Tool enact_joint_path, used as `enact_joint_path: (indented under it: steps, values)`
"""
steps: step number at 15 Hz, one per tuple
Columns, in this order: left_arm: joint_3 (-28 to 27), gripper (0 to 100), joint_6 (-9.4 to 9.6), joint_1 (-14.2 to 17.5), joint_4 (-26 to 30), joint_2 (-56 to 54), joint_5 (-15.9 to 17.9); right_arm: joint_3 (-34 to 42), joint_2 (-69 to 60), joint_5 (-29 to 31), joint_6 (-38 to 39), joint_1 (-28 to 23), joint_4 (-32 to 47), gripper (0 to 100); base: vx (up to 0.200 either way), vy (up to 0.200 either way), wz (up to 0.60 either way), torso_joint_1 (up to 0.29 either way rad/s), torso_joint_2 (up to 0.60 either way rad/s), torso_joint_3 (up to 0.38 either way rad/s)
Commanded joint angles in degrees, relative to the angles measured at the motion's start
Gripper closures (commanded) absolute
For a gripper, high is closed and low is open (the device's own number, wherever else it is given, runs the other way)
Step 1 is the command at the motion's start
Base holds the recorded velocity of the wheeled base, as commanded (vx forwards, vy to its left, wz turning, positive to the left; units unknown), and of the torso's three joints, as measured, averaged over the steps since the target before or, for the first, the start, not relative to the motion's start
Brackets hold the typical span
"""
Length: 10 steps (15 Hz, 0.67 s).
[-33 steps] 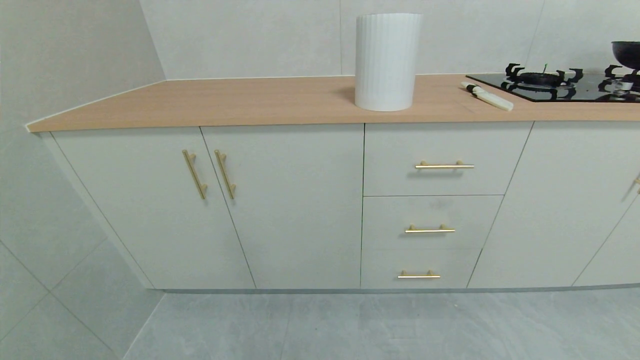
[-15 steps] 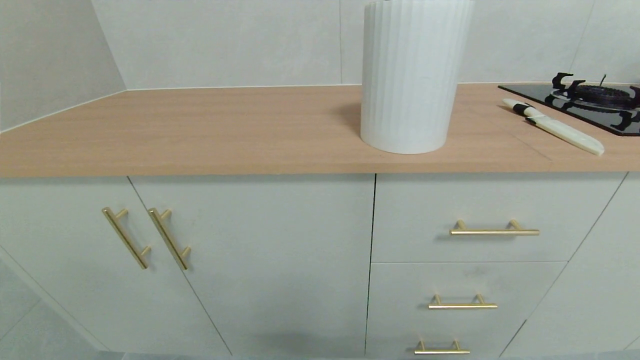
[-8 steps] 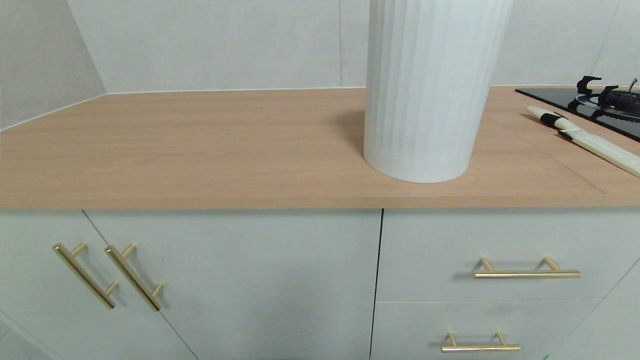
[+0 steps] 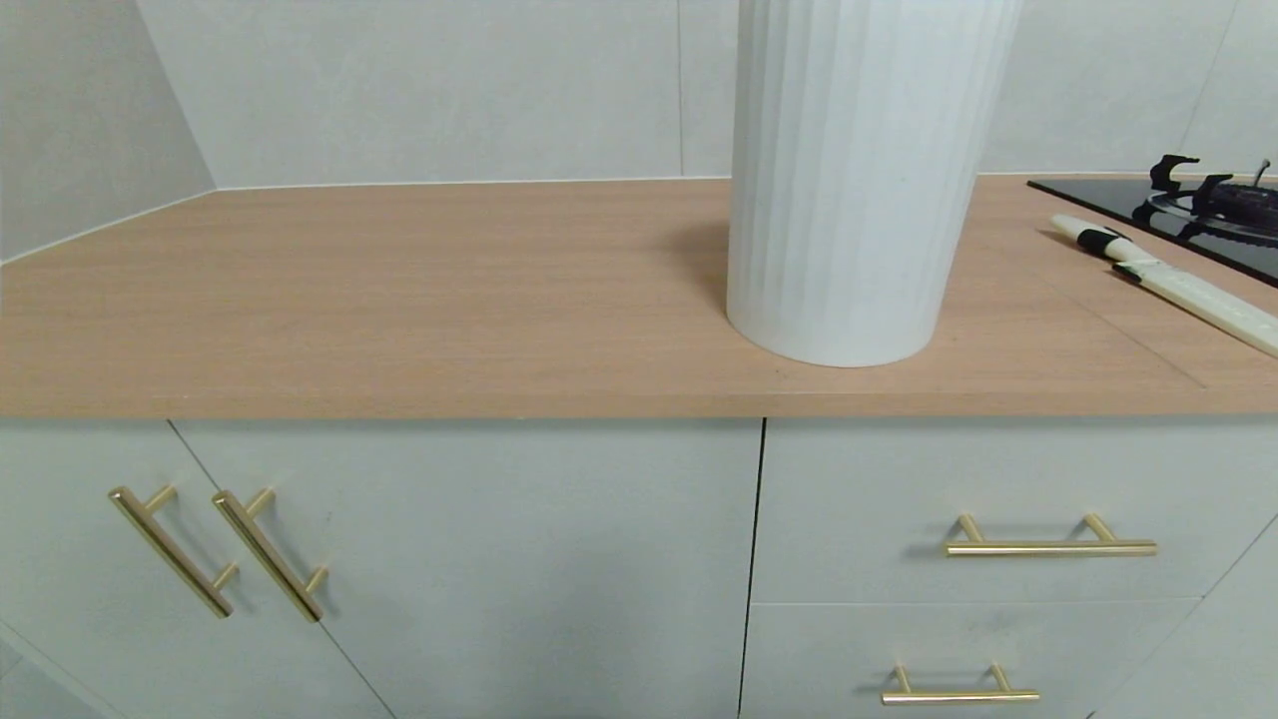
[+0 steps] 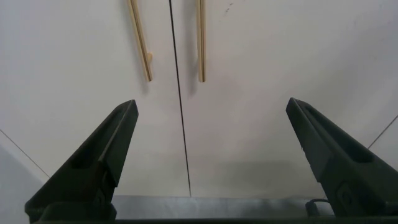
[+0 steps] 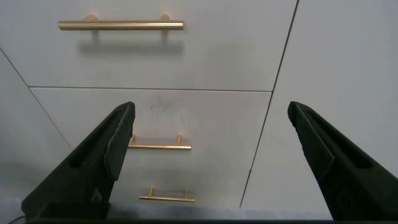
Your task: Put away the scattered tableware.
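The wooden tabletop (image 4: pixel 399 300) spans the head view and meets a tiled wall at the rear. Below it, the pale cabinet front (image 4: pixel 519 559) has two doors on the left and a drawer stack on the right.

A tall white ribbed container (image 4: pixel 849 180) stands upright on the tabletop, near the front edge and above the seam between doors and drawers. A black glass hob (image 4: pixel 1208 240) with a burner grate is set into the tabletop at the far right.

The knife (image 4: pixel 1168 285) lies flat on the tabletop between the container and the hob, just beside the hob edge, apart from the container. Its handle is pale with a black band.

The left tool (image 5: pixel 210 109) is released, fingers spread wide, empty, facing the door seam and the two brass door handles (image 5: pixel 140 37). The right tool (image 6: pixel 210 109) is likewise released and empty, facing the drawer fronts and their brass drawer handles (image 6: pixel 121 25).
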<state>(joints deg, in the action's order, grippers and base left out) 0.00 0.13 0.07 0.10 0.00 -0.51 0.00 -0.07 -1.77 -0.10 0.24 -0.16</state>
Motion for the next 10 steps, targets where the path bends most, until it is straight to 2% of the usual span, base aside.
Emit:
enact_joint_path:
  steps: [1,6,10]
  values:
    - [0.0,0,-0.05,0.01,-0.01,0.0,-0.02,0.0,0.07,0.01,0.01,0.02,-0.02,0,0.0,-0.2,0.0,-0.002,0.0,0.002]
    - [0.0,0,-0.05,0.01,-0.01,0.0,-0.02,0.0,0.07,0.01,0.01,0.02,-0.02,0,0.0,-0.2,0.0,0.002,0.0,0.004]
    - [0.0,0,-0.05,0.01,-0.01,0.0,-0.02,0.0,0.07,0.01,0.01,0.02,-0.02,0,0.0,0.0,0.0,0.0,0.0,0.0]
